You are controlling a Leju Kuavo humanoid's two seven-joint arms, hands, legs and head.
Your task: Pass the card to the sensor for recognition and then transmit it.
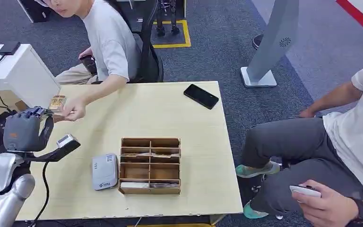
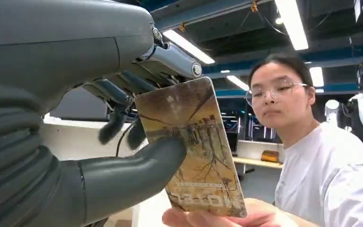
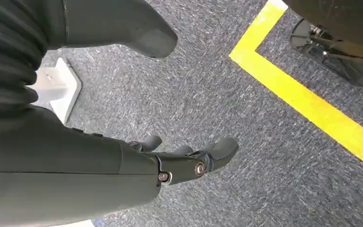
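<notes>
My left hand (image 1: 26, 130) is raised over the table's left edge and pinches a brown picture card (image 1: 56, 102) between thumb and fingers. In the left wrist view the thumb (image 2: 137, 175) presses on the card (image 2: 194, 151), with the darker fingers (image 2: 118, 101) behind it. A person's hand (image 1: 73, 111) reaches across the table, and their fingers (image 2: 217, 218) hold the card's far end. The grey-white card sensor (image 1: 105, 171) lies flat on the table, to the right of my hand. My right hand (image 3: 189, 161) hangs over the carpet, fingers loosely apart, holding nothing.
A wooden compartment box (image 1: 150, 165) stands beside the sensor. A black phone (image 1: 201, 96) lies near the table's far right corner. One person sits behind the table (image 1: 194, 142), and another sits at the right with a small white-and-black device. A white cabinet (image 1: 21, 71) stands at the left.
</notes>
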